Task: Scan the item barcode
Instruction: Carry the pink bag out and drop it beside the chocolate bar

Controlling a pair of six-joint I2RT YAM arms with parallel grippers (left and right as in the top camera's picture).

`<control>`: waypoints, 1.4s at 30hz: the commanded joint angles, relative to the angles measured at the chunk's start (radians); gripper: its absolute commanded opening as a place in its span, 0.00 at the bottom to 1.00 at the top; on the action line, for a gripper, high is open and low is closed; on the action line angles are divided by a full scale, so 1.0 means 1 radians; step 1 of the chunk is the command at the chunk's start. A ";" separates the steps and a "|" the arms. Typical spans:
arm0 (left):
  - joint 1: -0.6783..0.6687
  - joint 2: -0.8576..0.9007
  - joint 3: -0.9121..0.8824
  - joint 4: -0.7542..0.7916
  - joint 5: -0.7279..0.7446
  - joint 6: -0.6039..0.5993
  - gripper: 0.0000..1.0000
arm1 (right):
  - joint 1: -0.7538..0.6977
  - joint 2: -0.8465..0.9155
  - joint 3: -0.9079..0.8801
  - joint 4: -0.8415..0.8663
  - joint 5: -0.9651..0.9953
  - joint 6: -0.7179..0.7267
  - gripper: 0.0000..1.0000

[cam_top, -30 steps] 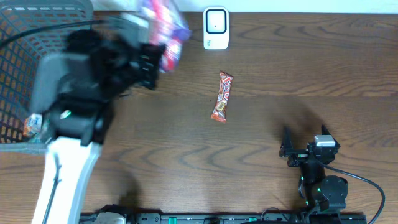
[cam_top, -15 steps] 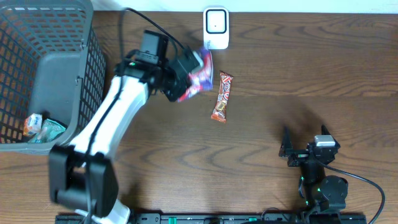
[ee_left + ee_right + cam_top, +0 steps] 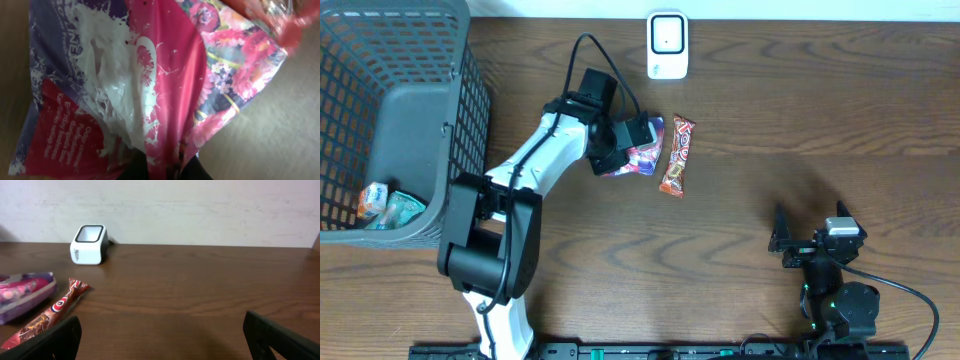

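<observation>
left hand (image 3: pixel 631 142) tight around pink packet (image 3: pixel 646 160) beside candy bar (image 3: pixel 677 155); right hand (image 3: pixel 809 226) open

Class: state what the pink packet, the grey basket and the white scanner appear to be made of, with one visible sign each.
The pink packet looks like thin glossy plastic film: it creases and shines. The grey basket is likely matte moulded plastic: uniform open grid walls. The white scanner seems smooth hard plastic: rounded, evenly white casing.
</observation>
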 commanded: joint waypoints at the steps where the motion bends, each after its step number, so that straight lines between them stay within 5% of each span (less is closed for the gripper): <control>1: -0.034 0.046 0.007 0.034 0.002 -0.112 0.07 | 0.005 -0.006 -0.002 -0.004 -0.001 -0.014 0.99; 13: -0.141 0.080 0.006 0.212 0.007 -0.486 0.08 | 0.005 -0.006 -0.002 -0.004 -0.001 -0.014 0.99; 22: -0.151 0.074 0.006 0.200 -0.098 -0.420 0.08 | 0.005 -0.006 -0.002 -0.005 -0.001 -0.014 0.99; 24: -0.143 0.068 0.006 0.176 -0.133 -0.377 0.22 | 0.005 -0.006 -0.002 -0.004 -0.001 -0.014 0.99; 29: -0.136 0.013 0.008 0.151 -0.134 -0.358 0.32 | 0.005 -0.006 -0.002 -0.004 -0.001 -0.014 0.99; 36: -0.128 -0.169 0.010 0.164 -0.134 -0.359 0.99 | 0.005 -0.006 -0.002 -0.004 -0.001 -0.014 0.99; 42: -0.108 -0.382 0.010 0.195 -0.126 -0.366 1.00 | 0.005 -0.006 -0.002 -0.004 -0.001 -0.014 0.99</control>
